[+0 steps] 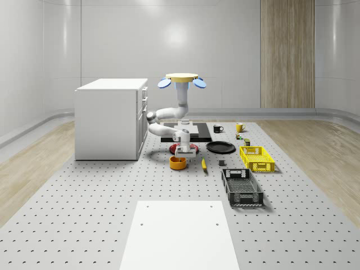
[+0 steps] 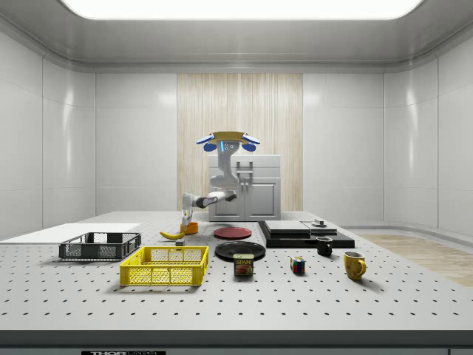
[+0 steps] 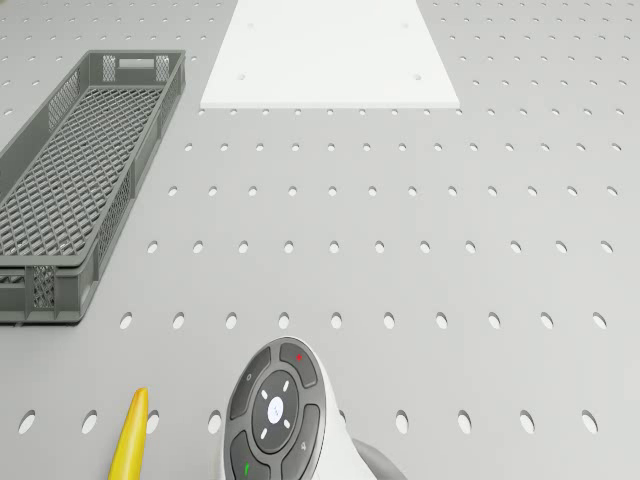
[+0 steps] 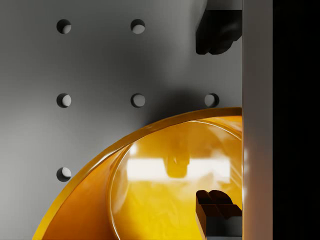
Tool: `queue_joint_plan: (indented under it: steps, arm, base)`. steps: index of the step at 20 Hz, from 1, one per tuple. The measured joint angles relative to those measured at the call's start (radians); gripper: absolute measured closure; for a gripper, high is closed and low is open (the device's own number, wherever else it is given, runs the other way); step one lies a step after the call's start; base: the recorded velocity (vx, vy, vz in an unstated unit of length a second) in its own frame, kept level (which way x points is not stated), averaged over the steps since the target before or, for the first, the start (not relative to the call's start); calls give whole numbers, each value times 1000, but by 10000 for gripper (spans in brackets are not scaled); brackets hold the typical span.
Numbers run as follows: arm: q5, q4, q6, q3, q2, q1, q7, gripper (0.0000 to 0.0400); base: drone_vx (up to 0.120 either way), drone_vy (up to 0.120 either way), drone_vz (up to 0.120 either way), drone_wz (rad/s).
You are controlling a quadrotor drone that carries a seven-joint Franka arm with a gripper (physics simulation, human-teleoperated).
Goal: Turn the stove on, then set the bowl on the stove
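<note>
One white cabinet (image 1: 111, 118) stands at the whole-scene view's left on the perforated surface (image 1: 84, 202), and just to its right the drone (image 1: 181, 81) hovers in the air, above the near edge of the black stove (image 1: 198, 131) and the red plate (image 1: 191, 149) in front of it. From the drone the white arm (image 1: 167, 122) folds down and forward, ending in the gripper (image 1: 183, 151), which hangs directly over the orange bowl (image 1: 178, 162). That bowl sits on the surface in front of the red plate, well apart from the stove. In the wrist view the gripper's two dark fingertips (image 4: 216, 32) straddle the bowl's rim (image 4: 165, 125), one outside the wall and one (image 4: 216, 206) inside the bowl, with a gap between them, so the gripper is spread wide and not yet clamped on anything. Next to the bowl, further right, lies a banana (image 1: 203, 163), then a black plate (image 1: 220, 147), a grey crate (image 1: 242, 187) and a yellow basket (image 1: 256, 158). Behind those stand a black mug (image 1: 217, 129) and a yellow mug (image 1: 239, 127). Nearest the whole-scene camera lies a white board (image 1: 180, 233).
</note>
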Motion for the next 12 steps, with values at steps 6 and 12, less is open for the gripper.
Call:
queue_joint_plan:
  steps: [6, 12]
  arm:
    - [-12, 5, -1, -11, 8, 5, -6, 0]
    - [-21, 8, -4, -18, 16, 9, -11, 214]
  base:
    - [0, 0, 0, 0]
    - [0, 0, 0, 0]
